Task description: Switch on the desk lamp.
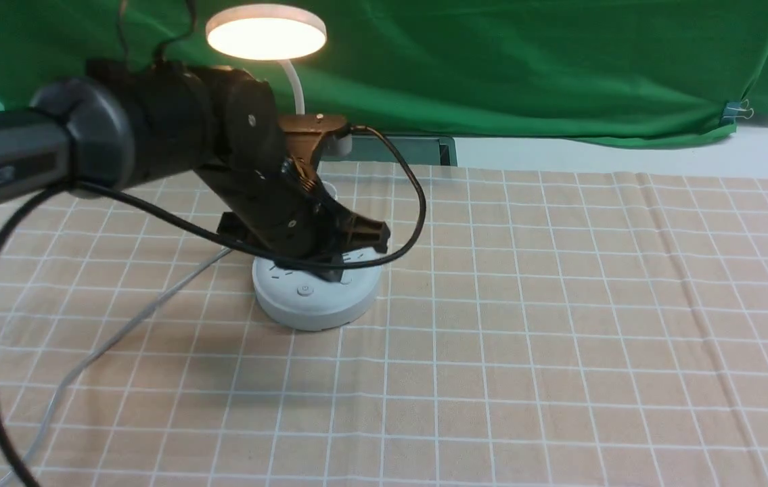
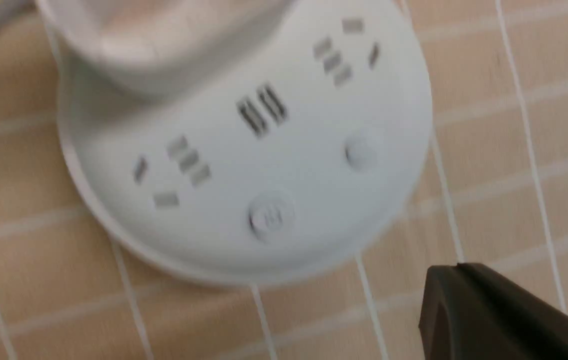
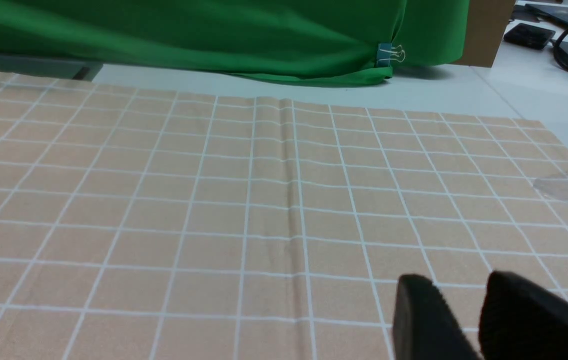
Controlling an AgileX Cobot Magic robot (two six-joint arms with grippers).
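Observation:
The white desk lamp stands at the left on the checked cloth. Its disc head (image 1: 265, 34) glows warm, lit, on the thin gooseneck (image 1: 297, 88). Its round base (image 1: 316, 308) carries sockets and a button (image 1: 304, 290). The left wrist view, blurred, shows the base (image 2: 243, 150) with two buttons (image 2: 270, 217) (image 2: 361, 152), USB slots and the cup holder (image 2: 163, 40). My left gripper (image 1: 336, 272) is shut and empty, hovering just over the base's right part; its tip (image 2: 456, 270) shows beside the base rim. My right gripper (image 3: 456, 290) is slightly open and empty above bare cloth.
The lamp's grey cord (image 1: 120, 331) runs from the base toward the front left. My left arm's black cable (image 1: 411, 203) loops beside the base. A green backdrop (image 1: 526, 61) hangs behind, held by a binder clip (image 1: 735, 110). The cloth has a lengthwise crease (image 3: 291, 200).

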